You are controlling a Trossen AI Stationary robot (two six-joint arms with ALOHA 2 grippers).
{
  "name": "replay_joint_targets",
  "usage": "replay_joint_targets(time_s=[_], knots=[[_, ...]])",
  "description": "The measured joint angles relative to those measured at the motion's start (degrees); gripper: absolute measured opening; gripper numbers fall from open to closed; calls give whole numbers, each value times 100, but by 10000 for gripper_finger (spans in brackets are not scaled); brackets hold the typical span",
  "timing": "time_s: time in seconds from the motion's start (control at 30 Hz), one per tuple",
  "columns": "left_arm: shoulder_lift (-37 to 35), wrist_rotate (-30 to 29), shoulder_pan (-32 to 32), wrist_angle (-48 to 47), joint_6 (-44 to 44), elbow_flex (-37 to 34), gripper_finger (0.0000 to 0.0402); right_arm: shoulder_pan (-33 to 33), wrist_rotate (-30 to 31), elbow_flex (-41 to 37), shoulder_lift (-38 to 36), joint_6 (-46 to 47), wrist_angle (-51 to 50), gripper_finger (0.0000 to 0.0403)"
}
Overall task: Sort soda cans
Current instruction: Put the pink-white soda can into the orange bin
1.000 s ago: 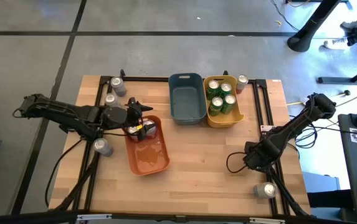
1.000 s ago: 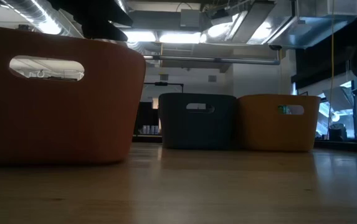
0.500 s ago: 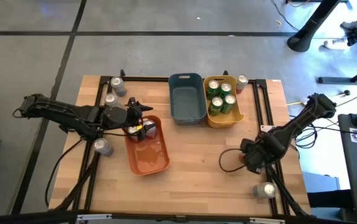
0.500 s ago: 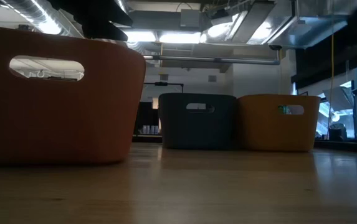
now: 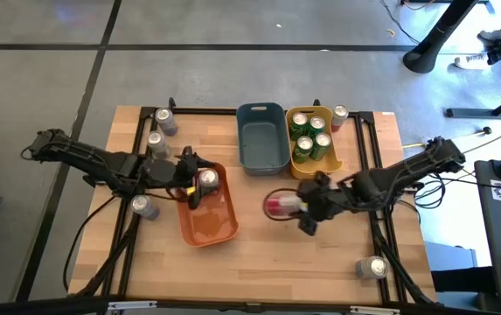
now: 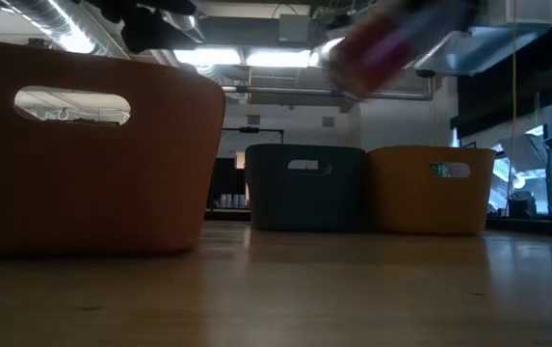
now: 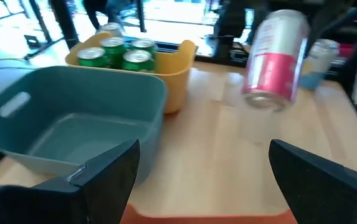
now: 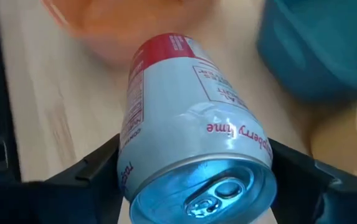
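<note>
High view, frame centre: right gripper (image 5: 305,207) clamped a red can (image 5: 278,206), probably tilted; it could slip

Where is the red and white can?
In the high view the red and white can is held by the right gripper above the table's middle, between the orange bin and the yellow bin.
</note>
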Motion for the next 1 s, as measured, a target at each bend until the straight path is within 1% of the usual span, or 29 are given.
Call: replay_joint_targets(time_s=[0.17, 0.3, 0.4, 0.53, 0.67, 0.77, 0.9, 1.0], knots=[[0, 0, -391, -3, -253, 0, 340, -449, 9, 168, 557, -1184, 1270, 290], [-2, 2, -614, 1, -428, 0, 309, -723, -178, 339, 978, -1765, 1791, 290], [-2, 1, -710, 104, -472, 0, 270, -850, -249, 414, 1263, -2113, 2299, 290], [-2, 2, -763, 356, -320, 7, 202, -960, -410, 428, 1557, -2549, 3009, 291], [-2, 0, -761, 193, -262, 4, 127, -960, -336, 428, 1629, -2833, 3384, 291], [83, -2, -761, 196, -221, 4, 77, -960, -293, 428, 1616, -2869, 3717, 291], [358, 10, -763, 188, -187, 7, 27, -960, -299, 410, 1625, -3058, 3839, 291], [561, 15, -764, 92, -259, 11, 5, -979, -245, 406, 1625, -3119, 3922, 291]])
